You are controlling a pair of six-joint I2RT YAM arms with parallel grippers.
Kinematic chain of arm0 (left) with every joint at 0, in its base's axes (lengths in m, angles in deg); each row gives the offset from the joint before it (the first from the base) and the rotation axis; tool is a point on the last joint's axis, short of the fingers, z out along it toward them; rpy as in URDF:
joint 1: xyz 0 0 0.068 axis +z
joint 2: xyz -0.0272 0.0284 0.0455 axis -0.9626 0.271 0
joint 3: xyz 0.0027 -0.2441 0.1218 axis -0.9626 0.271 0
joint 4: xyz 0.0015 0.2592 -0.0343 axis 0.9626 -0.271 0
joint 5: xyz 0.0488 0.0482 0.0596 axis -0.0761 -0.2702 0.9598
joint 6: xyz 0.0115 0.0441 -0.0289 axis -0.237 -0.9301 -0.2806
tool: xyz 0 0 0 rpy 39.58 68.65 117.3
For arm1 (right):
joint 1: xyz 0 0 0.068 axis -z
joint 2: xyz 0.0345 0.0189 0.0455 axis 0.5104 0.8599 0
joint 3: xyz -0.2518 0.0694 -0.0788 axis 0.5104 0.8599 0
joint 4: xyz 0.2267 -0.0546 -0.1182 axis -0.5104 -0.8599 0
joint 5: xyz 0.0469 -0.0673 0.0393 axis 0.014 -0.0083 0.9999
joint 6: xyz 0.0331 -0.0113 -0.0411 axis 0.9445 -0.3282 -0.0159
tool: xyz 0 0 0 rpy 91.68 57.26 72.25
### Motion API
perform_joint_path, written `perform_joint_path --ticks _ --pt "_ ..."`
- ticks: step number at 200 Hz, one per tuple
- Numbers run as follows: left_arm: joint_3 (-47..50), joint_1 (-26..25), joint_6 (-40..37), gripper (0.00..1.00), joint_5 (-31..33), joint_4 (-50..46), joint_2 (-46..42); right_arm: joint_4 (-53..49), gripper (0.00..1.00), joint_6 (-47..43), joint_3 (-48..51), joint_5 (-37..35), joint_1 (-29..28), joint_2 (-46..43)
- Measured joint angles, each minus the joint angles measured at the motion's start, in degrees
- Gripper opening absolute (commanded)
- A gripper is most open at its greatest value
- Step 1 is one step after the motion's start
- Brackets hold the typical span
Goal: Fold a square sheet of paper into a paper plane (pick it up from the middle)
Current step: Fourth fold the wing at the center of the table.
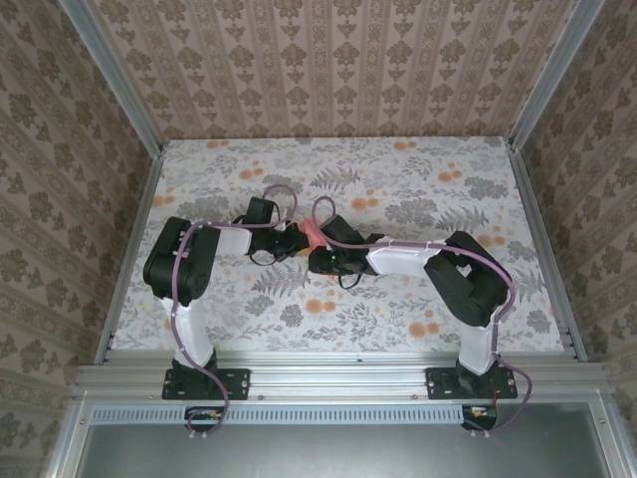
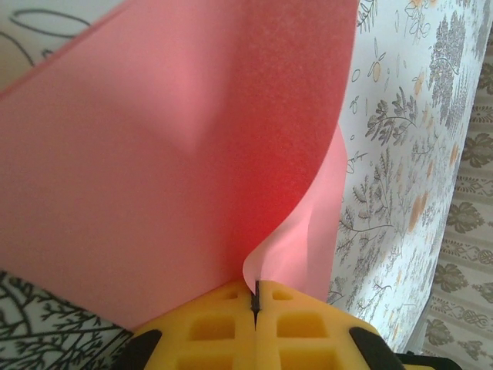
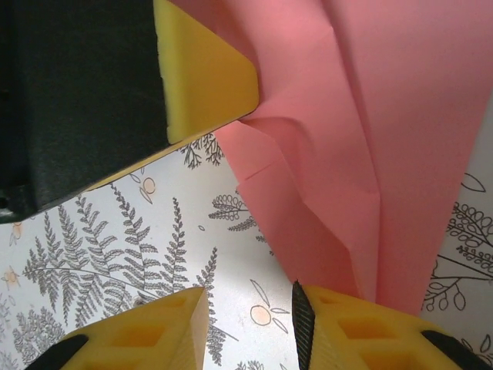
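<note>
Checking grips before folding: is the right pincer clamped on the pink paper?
No, the right pincer stands open, the patterned table showing between its fingers.

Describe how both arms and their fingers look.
Left arm and right arm: white links, bulky black joints, black base plates, a purplish cable looped along each. Left fingers and right fingers: yellow blocks with moulded square recesses, on black mounts.

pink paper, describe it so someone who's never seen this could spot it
On the flower-print table, look at the middle. The coral-pink paper is pinched there in the left gripper's shut yellow jaws. It is plain and creased, unlike the small orange flower prints around it.
</note>
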Motion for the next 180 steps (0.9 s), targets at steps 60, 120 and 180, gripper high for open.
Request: perform_joint_path --ticks 60,120,180 --pt "0.0 0.5 -0.7 0.00 -0.4 -0.4 0.0 0.2 0.36 -0.1 -0.5 0.0 0.0 1.8" --pt "0.0 0.8 -1.5 0.00 -0.4 -3.0 -1.1 -1.3 0.36 -3.1 -1.2 -1.7 -0.1 1.9" --pt "0.0 0.8 -3.3 0.00 -0.2 -6.3 -2.9 -2.0 0.34 -6.1 -1.2 -3.2 -0.3 1.9"
